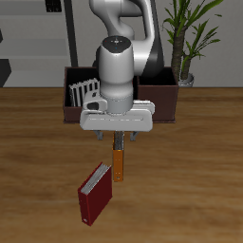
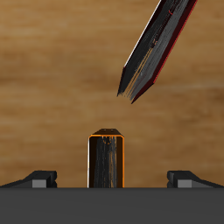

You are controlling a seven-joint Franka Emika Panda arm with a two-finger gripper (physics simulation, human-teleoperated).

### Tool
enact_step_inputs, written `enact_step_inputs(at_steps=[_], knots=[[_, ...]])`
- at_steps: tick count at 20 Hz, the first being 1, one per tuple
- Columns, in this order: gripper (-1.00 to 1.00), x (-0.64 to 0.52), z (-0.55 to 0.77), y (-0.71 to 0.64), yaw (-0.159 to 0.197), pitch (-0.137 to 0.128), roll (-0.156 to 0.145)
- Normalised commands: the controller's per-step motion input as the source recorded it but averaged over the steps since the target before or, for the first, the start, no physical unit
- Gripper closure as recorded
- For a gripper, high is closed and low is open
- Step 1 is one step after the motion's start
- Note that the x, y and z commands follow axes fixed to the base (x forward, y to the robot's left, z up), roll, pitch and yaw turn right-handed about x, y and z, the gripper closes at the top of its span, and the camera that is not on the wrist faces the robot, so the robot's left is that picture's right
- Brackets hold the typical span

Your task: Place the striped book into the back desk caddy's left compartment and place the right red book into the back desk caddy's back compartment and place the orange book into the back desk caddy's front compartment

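Note:
The orange book (image 1: 119,163) stands upright on the table in front of the back desk caddy (image 1: 161,102); in the wrist view it (image 2: 106,159) sits midway between my fingers. My gripper (image 1: 118,140) is open just above its top end, and the fingertips (image 2: 37,179) stand wide apart without touching it. One dark red book (image 1: 95,194) stands tilted nearer the table's front edge, beside the orange book, and shows in the wrist view (image 2: 156,48). The striped book (image 1: 84,92) stands in the caddy's left compartment. The arm hides the caddy's middle compartments.
A potted plant (image 1: 187,38) stands behind the caddy at the table's back. A dark cabinet edge (image 1: 4,71) shows far back at the side. Bare wooden tabletop (image 1: 190,180) surrounds the two standing books.

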Motion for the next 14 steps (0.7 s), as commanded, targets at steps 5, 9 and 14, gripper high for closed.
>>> enact_step_inputs(at_steps=[5,9,14], knots=[[-1.0,0.12,-0.22,0.0,-0.002,0.032,-0.007],[-1.0,0.03,-0.18,0.01,0.011,0.025,-0.004],[-1.0,-0.07,-0.16,0.07,-0.006,0.021,0.02]])
